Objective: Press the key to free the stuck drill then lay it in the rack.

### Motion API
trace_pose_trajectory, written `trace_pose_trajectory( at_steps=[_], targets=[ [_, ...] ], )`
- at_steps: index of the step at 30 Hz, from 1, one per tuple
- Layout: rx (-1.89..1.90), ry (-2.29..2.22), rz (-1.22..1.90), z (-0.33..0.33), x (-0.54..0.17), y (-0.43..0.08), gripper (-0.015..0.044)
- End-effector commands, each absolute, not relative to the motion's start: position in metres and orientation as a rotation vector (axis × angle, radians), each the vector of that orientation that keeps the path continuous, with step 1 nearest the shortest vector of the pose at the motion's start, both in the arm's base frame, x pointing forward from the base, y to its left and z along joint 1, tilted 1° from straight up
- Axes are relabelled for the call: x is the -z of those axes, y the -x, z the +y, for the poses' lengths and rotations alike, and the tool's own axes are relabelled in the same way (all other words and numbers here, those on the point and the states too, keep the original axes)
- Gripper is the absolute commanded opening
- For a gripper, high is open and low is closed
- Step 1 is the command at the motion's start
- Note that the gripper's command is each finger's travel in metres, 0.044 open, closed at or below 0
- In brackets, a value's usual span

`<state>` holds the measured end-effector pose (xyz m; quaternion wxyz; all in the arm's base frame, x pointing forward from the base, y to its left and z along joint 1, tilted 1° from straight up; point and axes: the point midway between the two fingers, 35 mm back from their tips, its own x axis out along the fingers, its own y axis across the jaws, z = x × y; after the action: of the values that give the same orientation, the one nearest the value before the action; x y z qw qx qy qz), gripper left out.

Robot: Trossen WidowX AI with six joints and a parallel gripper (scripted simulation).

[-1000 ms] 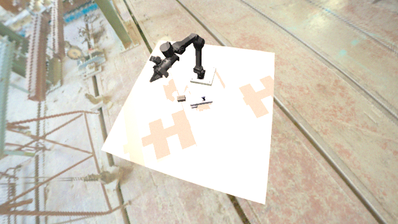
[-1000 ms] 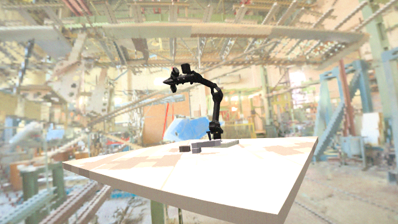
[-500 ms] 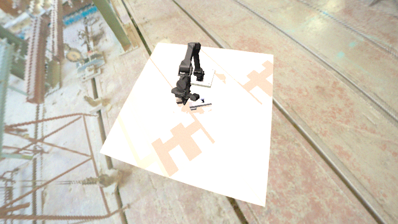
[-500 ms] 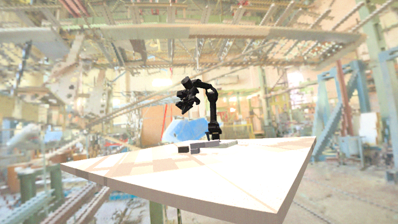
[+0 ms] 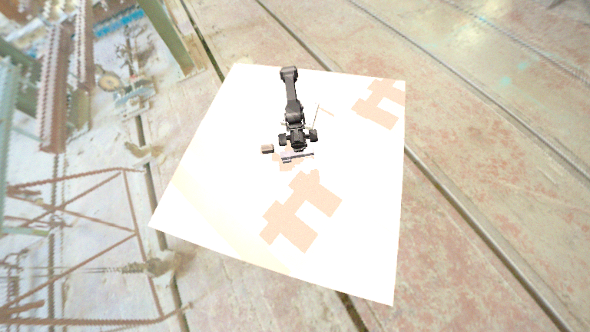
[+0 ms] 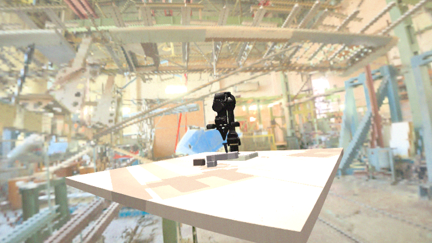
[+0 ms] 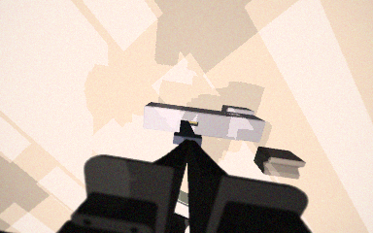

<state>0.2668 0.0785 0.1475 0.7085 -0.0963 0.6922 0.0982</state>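
Observation:
A long pale lavender-grey bar (image 5: 297, 156) (image 6: 227, 156) (image 7: 162, 117) lies on the table, with a small grey block (image 6: 211, 163) (image 7: 238, 110) at its side. A dark upright piece stands at the bar, with a blue part (image 7: 180, 139) and a small yellow mark (image 7: 193, 123) beside it. I cannot tell which of these is the drill and which the key. A dark brown block (image 5: 266, 148) (image 6: 198, 162) (image 7: 280, 162), stepped on top, lies beyond one end of the bar. My gripper (image 6: 224, 139) (image 7: 188, 144) is shut and empty, pointing down just above the upright piece, and hides part of it.
The arm (image 5: 293, 106) (image 6: 229, 108) reaches over the table (image 5: 356, 224) (image 6: 270, 202) from its pale base plate (image 6: 248, 156). Patches of light and tan cover the table top. The table's edges show in the top and exterior views.

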Motion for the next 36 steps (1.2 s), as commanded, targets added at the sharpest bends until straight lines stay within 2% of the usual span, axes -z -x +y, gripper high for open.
trace_pose_trajectory(
  at_steps=[1, 36],
  targets=[
    [-0.234, 0.226, 1.556, 0.079, -0.145, -0.263, 0.0],
    [-0.234, 0.226, 1.556, 0.08, -0.124, -0.265, 0.0]
  ],
)
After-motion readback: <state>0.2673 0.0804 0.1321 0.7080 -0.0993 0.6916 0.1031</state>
